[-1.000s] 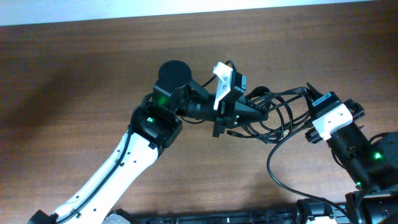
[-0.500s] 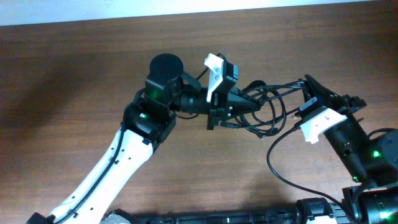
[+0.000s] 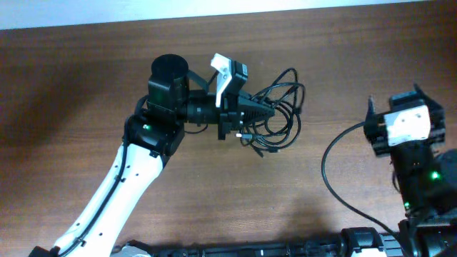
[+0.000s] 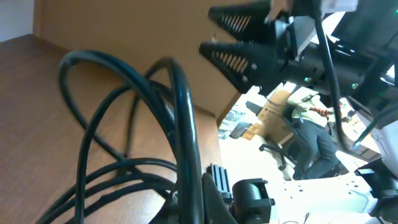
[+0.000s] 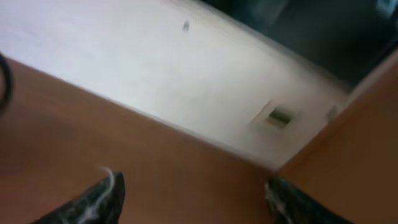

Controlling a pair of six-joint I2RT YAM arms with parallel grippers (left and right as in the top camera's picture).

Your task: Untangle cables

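A dark wooden table (image 3: 71, 107) fills the overhead view, with a pale wall strip (image 3: 214, 7) along its 12 o'clock edge. The cables (image 3: 291, 91), thin black cords in overlapping loops, lie bunched just off centre toward 2 o'clock. The left gripper (image 3: 270, 114) is clamped on the bundle's 9 o'clock side. The right gripper (image 3: 394, 101) hangs well apart at 3 o'clock, its fingers (image 5: 93, 199) spread wide with nothing between them. The step looks like drawing the loops apart, and it has barely begun. Next, the right gripper would need to reach in and pinch one free loop on the bundle's 3 o'clock side.
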